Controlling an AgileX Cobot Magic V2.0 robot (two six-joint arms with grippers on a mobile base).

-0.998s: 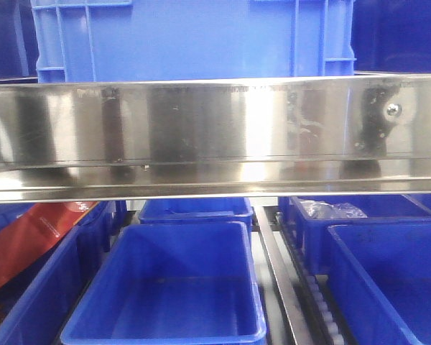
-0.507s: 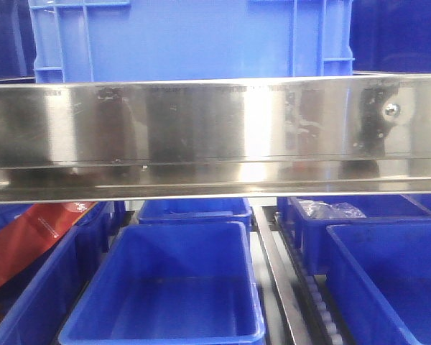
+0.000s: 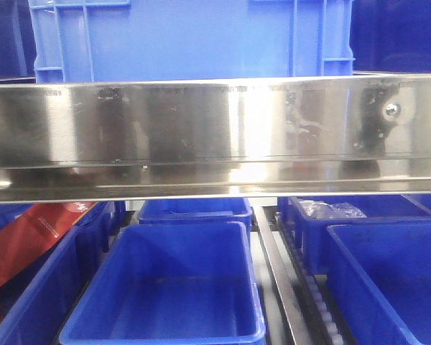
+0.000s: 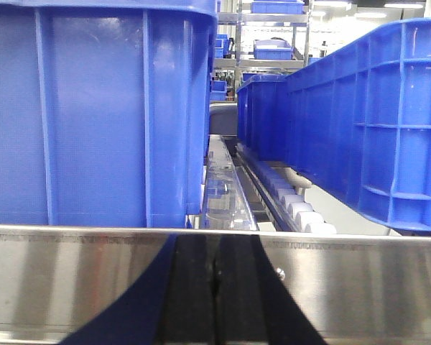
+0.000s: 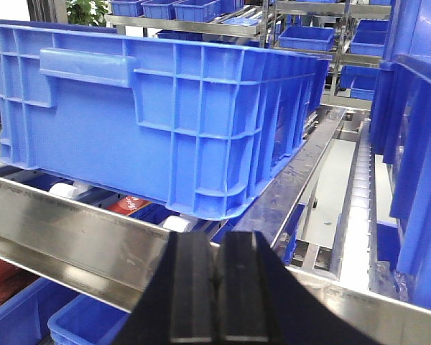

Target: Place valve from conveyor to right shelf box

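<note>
In the front view a steel shelf rail (image 3: pixel 215 136) spans above open blue bins (image 3: pixel 172 287), no valve but a roller conveyor showing; both wrist views show the left end effector (image 4: pixel 215 280) and right end effector (image 5: pixel 217 287) pressed together, empty, risking striking rails with crates (image 5: pixel 165 115) crowding close.

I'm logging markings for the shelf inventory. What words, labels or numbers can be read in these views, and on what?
No text can be read in any view.
Red packaging at the lower left of the front view: faint pale lettering, too small and blurred to read.
Steel shelf rail: only smudges and a screw.
Blue bins: no labels in view.
</note>
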